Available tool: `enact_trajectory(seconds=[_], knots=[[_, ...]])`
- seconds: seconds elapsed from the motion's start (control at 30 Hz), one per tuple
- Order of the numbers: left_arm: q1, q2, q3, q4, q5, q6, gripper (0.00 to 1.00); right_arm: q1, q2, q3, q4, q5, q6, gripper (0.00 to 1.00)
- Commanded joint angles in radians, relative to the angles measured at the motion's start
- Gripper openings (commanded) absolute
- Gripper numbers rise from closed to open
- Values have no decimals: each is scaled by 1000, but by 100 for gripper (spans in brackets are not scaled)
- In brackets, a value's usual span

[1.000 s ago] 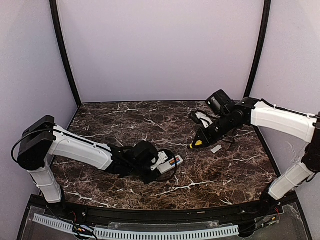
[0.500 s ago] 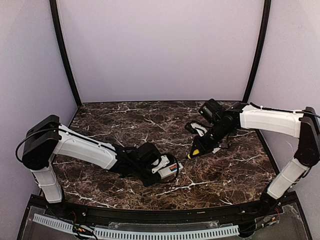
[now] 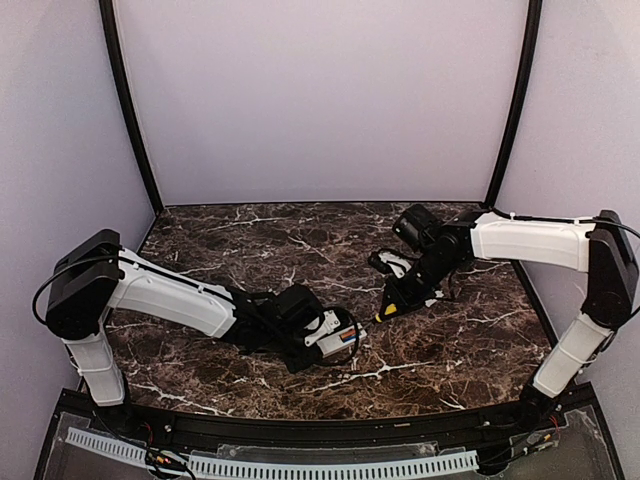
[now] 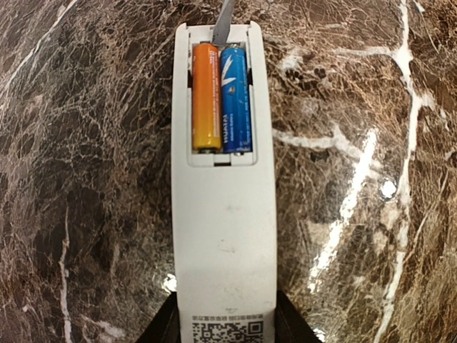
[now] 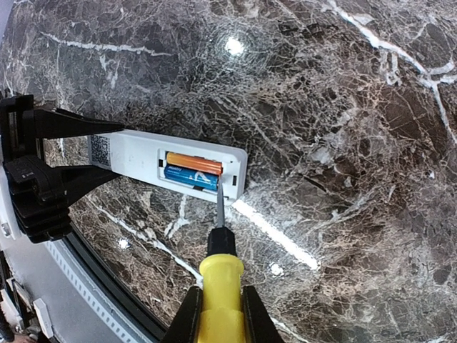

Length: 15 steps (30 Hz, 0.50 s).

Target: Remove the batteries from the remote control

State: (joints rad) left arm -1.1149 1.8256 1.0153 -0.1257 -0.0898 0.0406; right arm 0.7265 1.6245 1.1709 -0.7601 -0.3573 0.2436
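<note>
Currently left fingers [image 4: 168, 330] clamp the slim white remote control [image 4: 225, 236]; right fingers [image 5: 187, 319] pinch a yellow stick tool [image 5: 220, 286]. Hard prying could fling 2 blue-orange batteries [image 4: 221, 96].

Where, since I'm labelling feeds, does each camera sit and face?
Top external: above and behind, facing down at the table; left arm and right arm show.
Left wrist: looking along the remote control; left gripper clamps it.
Right wrist: looking down the screwdriver held by the right gripper.
Both wrist views share the batteries.
</note>
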Motion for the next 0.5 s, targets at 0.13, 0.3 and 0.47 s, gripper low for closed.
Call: enact_trajectory(seconds=[0.13,0.3,0.47], knots=[[-3,12,26,-35,-7,16,0,13,18,9,-1,43,-13,0],[-3,13,29,-35,-10,18,0,13,16,20,-8,54,-13,0],[-3,15,29,-35,-8,16,0,12,14,34,-21,58,-14,0]])
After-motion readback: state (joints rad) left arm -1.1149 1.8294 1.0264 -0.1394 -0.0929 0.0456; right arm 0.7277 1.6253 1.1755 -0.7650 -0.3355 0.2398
